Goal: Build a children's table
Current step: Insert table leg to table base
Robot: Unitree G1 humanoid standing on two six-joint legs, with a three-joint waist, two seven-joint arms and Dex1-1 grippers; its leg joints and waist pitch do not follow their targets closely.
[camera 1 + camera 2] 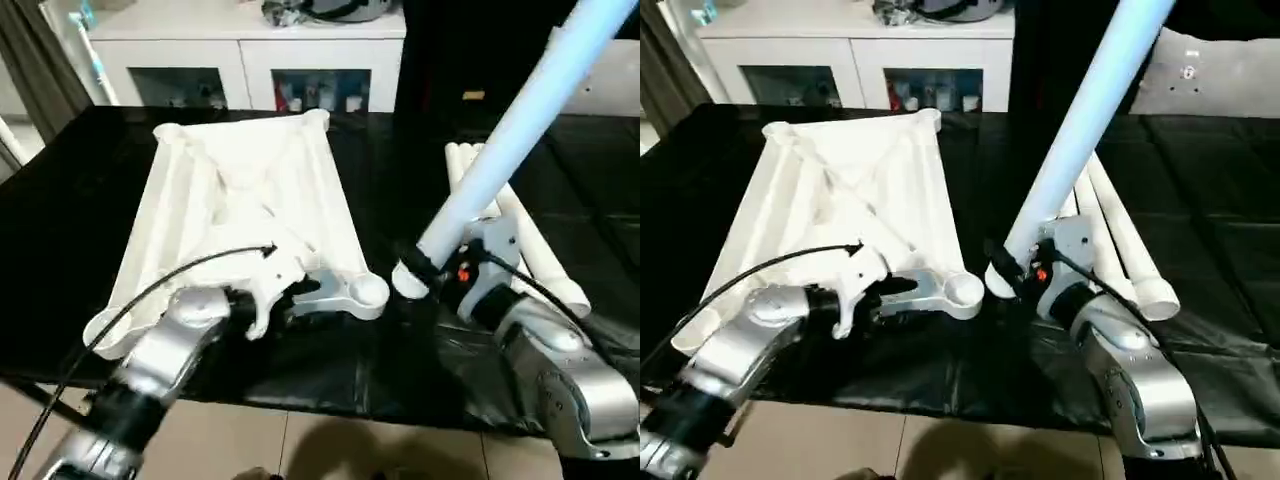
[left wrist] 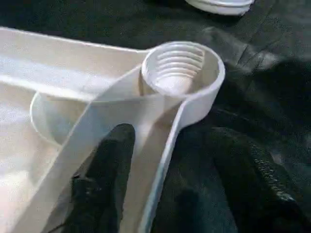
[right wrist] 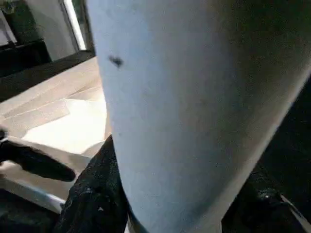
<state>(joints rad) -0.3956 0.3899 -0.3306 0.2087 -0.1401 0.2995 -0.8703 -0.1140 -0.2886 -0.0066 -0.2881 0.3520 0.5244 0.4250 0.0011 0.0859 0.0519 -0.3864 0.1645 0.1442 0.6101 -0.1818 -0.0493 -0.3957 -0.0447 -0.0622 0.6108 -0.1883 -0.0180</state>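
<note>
Tabletop lies underside-up on the black surface, its near corner socket at 5 o'clock; spare legs rest at 3 o'clock. Right pincer clamps one leg, tilted toward 1 o'clock; left pincer straddles the rim beside the socket, one finger inside, grip unconfirmed. Step: seating a leg; next, bring its lower end over the socket, upright it, then twist in.

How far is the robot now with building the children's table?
Done: the tabletop lies upside down on the black work surface, with no leg fitted in the corners in view. In hand: the right gripper holds one leg tilted near the threaded near corner socket, while the left gripper straddles the tabletop's rim there. Left: screwing in this leg and the spare legs beside it.
</note>
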